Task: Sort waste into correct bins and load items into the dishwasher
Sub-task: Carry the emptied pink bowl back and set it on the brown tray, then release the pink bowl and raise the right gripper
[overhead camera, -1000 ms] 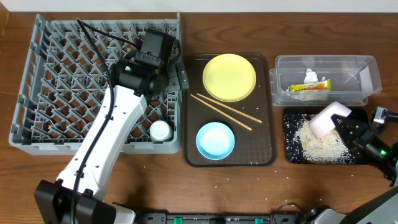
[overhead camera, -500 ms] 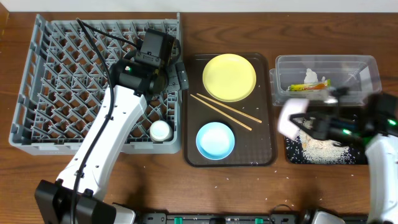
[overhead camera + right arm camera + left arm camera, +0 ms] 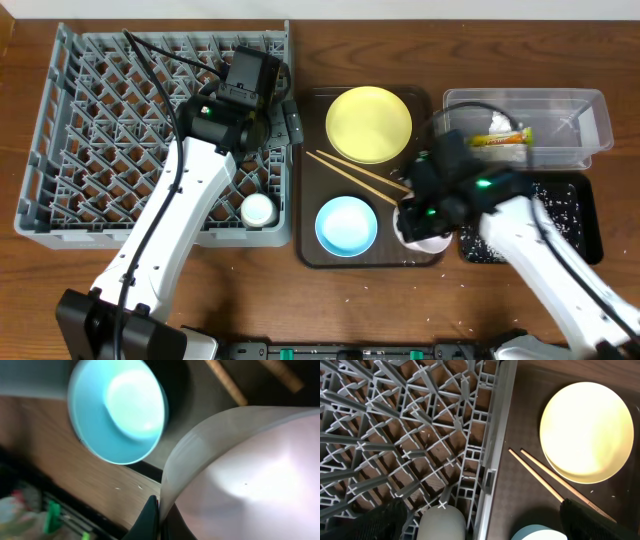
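The right end effector [image 3: 155, 517], clamped on the rim of the white bowl [image 3: 240, 475], holds it lower centre-right, apparently emptied. The left end effector [image 3: 288, 118] hangs agape over the rack [image 3: 100, 120]. Cup [image 3: 258, 210] racked, wrapper [image 3: 497, 139] in the clear bin [image 3: 600, 120]; plate [image 3: 369, 124], blue bowl [image 3: 346, 225] and chopsticks [image 3: 365, 180] await loading.

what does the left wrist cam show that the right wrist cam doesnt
Only the left wrist view: the small white cup and the yellow plate. Only the right wrist view: the white bowl, its rim pinched by the right gripper, and a strip of wooden table. Both: the grey dish rack (only a blurred edge of it in the right wrist view), the chopsticks, the light blue bowl (only a sliver of its rim in the left wrist view) and the brown tray under them.
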Controlling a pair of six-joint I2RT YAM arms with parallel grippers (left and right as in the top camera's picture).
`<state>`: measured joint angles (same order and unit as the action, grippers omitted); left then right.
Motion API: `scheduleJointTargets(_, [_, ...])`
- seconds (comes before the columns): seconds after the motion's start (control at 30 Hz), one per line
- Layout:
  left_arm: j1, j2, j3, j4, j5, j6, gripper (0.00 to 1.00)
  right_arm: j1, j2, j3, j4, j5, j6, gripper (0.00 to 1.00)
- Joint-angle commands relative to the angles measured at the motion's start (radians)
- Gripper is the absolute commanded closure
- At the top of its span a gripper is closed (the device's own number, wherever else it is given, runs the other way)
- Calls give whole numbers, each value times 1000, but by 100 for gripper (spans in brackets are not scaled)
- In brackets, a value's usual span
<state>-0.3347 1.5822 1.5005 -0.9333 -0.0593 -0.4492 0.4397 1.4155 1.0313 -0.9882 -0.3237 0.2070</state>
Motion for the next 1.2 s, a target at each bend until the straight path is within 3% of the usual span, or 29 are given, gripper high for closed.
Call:
scheduleJointTargets(0.0, [4, -7, 8, 0, -16, -4, 2, 52, 69, 8, 2, 92, 63, 99])
scheduleJointTargets(0.37, [4, -7, 8, 0, -16, -4, 2, 94, 191, 3, 3, 118, 63, 99])
scheduleJointTargets(0.57, [4, -7, 8, 0, -16, -4, 2, 84, 190, 8, 23, 133, 62, 76])
scheduleJointTargets(0.97, [4, -7, 8, 0, -16, -4, 2, 63, 190, 286, 51, 132, 24, 51])
scheduleJointTargets(1.17, [4, -7, 8, 0, -16, -4, 2, 72, 197, 303, 113, 133, 58, 45])
